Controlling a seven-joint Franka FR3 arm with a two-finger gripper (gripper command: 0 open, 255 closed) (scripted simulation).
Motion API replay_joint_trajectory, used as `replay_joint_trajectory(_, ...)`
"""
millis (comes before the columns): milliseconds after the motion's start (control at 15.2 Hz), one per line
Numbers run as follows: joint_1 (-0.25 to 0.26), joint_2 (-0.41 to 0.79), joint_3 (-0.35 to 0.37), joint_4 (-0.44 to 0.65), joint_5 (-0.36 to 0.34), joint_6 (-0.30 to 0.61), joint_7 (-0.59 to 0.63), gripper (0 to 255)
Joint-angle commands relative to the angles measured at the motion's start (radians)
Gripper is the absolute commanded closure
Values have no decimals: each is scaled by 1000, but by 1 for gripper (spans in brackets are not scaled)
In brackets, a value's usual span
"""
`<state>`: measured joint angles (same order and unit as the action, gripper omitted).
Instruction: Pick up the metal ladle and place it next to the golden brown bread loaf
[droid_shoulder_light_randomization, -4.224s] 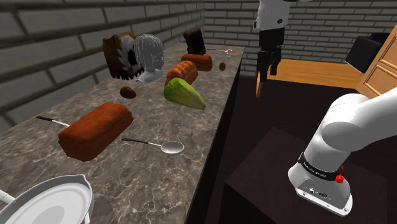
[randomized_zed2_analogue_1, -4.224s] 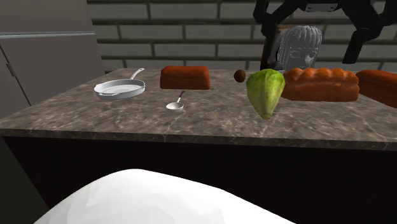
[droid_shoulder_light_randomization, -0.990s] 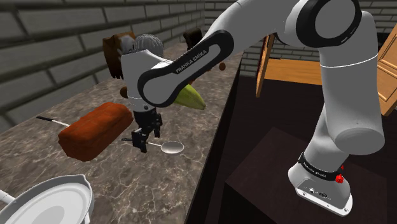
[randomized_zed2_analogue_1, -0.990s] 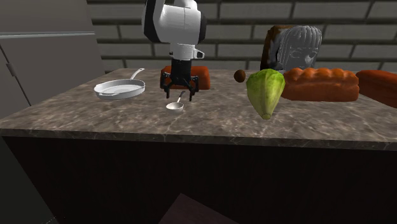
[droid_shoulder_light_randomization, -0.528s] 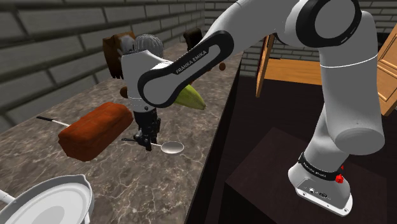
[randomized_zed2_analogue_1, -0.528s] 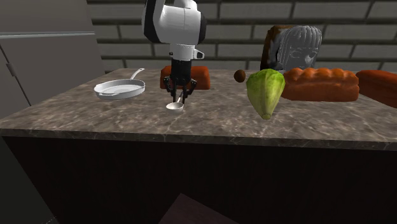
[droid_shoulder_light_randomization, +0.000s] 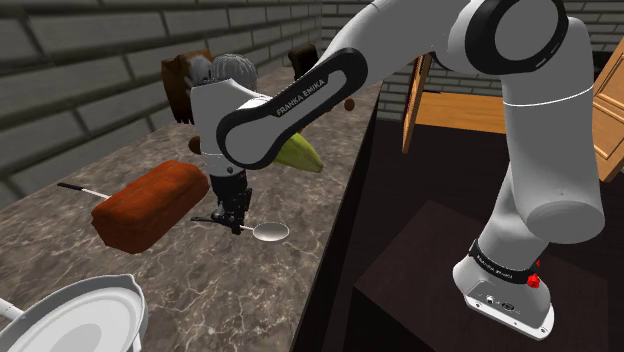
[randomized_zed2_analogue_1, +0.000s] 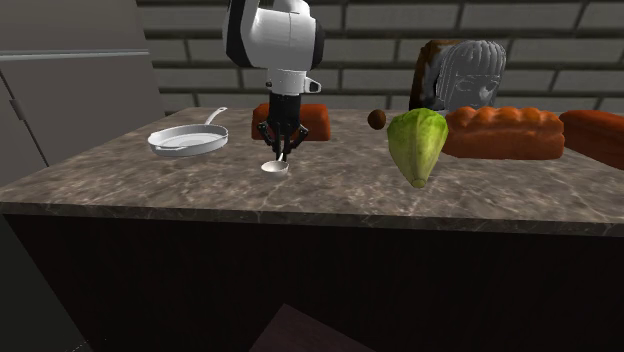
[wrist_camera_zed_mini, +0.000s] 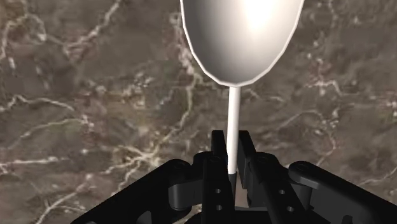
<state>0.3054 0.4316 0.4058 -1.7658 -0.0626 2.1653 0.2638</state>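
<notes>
A few seconds ago the arm (droid_shoulder_light_randomization: 285, 105) (randomized_zed2_analogue_1: 275, 35) was up high, off to the side of the counter (droid_shoulder_light_randomization: 200, 280) (randomized_zed2_analogue_1: 350, 190); now it bends down over it. The gripper (droid_shoulder_light_randomization: 232, 222) (randomized_zed2_analogue_1: 281, 155) (wrist_camera_zed_mini: 231, 168) has come down to the thin handle of the ladle (droid_shoulder_light_randomization: 270, 231) (randomized_zed2_analogue_1: 274, 167) (wrist_camera_zed_mini: 242, 32). One second ago its fingers (wrist_camera_zed_mini: 218, 149) stood wide apart on each side of the handle. Half a second ago they were closer. Now they have shut on the handle and squeeze it between them
</notes>
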Motion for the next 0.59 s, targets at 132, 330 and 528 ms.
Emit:
replay_joint_trajectory(132,-3,-19,4,15,8,-33,-2,255)
replay_joint_trajectory(330,-6,-36,8,32,15,-67,-4,255)
replay_joint_trajectory(528,-8,-52,11,52,21,-101,-5,255)
